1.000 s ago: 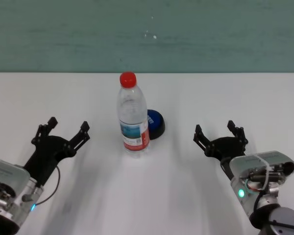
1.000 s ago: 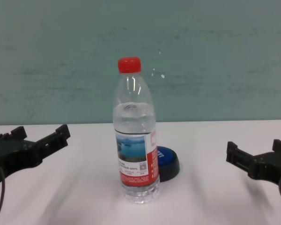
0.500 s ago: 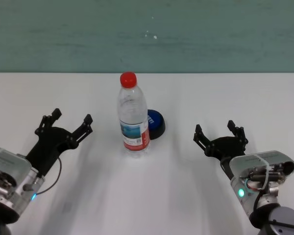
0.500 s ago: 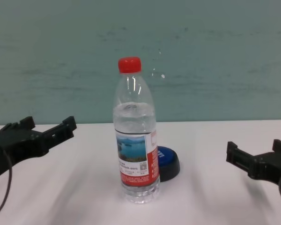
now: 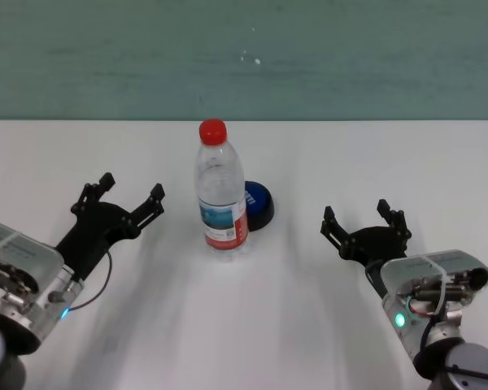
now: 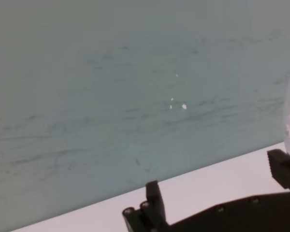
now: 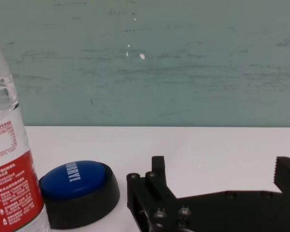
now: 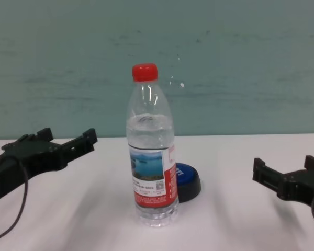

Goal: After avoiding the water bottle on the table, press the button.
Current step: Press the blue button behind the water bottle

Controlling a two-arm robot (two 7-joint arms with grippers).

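Clear water bottle [image 5: 222, 195] with red cap and red-and-white label, standing upright mid-table, partly filled, low blue button [image 5: 258, 205] on a black base just behind it to the right, half hidden, plain white table [image 5: 244, 317]

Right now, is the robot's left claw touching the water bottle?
Apart. In the head view, bare white table shows between the open left gripper and the water bottle.

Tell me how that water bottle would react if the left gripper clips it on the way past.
The water bottle is tall on a narrow base, so a knock near its red cap would probably tip it. It looks roughly two-thirds full, which likely steadies it. On its side, it could roll. The left gripper is open beside it.
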